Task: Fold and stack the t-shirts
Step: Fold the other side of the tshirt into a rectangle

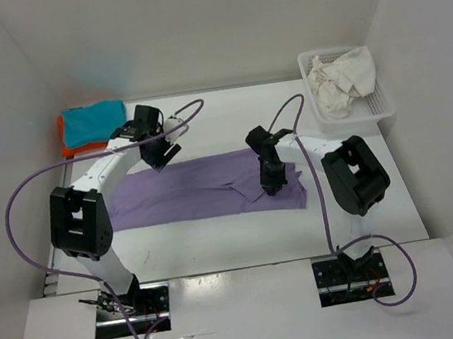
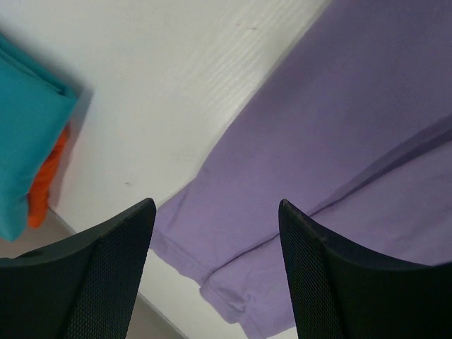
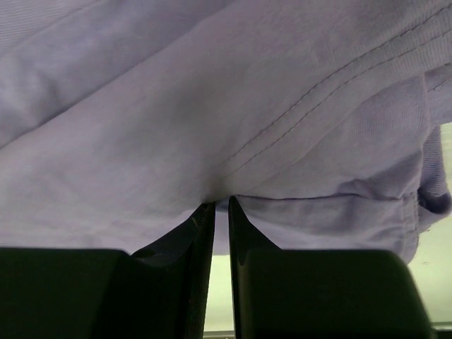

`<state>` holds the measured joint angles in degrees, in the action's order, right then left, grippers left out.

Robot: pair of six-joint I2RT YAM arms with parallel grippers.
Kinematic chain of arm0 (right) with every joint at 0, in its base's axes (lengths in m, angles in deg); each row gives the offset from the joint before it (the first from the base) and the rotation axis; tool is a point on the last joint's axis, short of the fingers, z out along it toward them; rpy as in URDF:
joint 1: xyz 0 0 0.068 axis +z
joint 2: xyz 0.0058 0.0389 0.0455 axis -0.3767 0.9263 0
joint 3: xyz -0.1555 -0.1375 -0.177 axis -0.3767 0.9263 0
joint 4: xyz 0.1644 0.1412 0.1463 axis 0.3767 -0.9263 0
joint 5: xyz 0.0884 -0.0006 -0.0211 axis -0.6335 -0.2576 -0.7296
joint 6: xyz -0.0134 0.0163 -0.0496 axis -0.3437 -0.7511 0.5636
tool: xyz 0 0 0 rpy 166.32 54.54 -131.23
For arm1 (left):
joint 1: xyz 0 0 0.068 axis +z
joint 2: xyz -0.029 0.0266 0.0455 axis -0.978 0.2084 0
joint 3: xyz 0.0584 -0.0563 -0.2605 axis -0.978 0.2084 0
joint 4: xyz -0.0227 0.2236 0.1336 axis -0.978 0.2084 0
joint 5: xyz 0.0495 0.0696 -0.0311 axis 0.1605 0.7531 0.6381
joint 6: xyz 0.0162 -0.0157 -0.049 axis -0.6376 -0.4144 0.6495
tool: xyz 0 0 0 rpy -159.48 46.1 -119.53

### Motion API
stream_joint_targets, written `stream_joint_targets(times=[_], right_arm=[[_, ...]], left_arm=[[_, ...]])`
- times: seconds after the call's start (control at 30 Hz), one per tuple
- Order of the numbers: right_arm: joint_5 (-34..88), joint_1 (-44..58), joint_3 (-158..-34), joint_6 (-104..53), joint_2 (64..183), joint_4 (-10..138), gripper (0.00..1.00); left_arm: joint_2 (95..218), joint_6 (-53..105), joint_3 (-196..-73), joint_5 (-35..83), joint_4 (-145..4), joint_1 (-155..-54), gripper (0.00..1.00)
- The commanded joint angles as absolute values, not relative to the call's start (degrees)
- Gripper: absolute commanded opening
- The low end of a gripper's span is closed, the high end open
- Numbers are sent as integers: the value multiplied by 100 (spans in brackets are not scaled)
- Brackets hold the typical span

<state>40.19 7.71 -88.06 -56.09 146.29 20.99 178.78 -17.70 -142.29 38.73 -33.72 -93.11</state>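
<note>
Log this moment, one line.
right jaws: shut on lavender cloth t-shirt; left jaws: open above it; stack: teal-blue cloth t-shirt on orange one

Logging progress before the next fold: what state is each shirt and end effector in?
lavender t-shirt: spread on table, partly folded
orange t-shirt: bottom of stack
teal t-shirt: folded, atop orange t-shirt
off-white t-shirt: crumpled in basket
left end effector: open, empty
right end effector: shut on lavender t-shirt

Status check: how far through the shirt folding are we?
Done: teal shirt folded atop orange shirt, far-left corner. In hand: lavender shirt lies mid-table, right claw pinching it, left claw open above its other end. Left: finish it, then white shirt crumpled in basket.
</note>
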Motion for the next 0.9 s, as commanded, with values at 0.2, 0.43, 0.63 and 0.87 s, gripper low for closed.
stream_joint_targets(times=[0.2,0.43,0.63,0.87], right_arm=[[4469,819,-9539,-5461,14959,2053,19],[4574,819,-9935,-5355,15126,2000,21],[4574,819,-10374,-5188,15486,2001,21],[4654,302,-10315,-5136,14978,1999,32]], left_arm=[[18199,-1469,-13907,3689,-3412,-9282,78],[18199,-1469,-13855,3855,-3412,-9282,78],[18199,-1469,-13802,3724,-3351,-9282,78],[17681,-2733,-14100,3539,-3307,-10484,79]])
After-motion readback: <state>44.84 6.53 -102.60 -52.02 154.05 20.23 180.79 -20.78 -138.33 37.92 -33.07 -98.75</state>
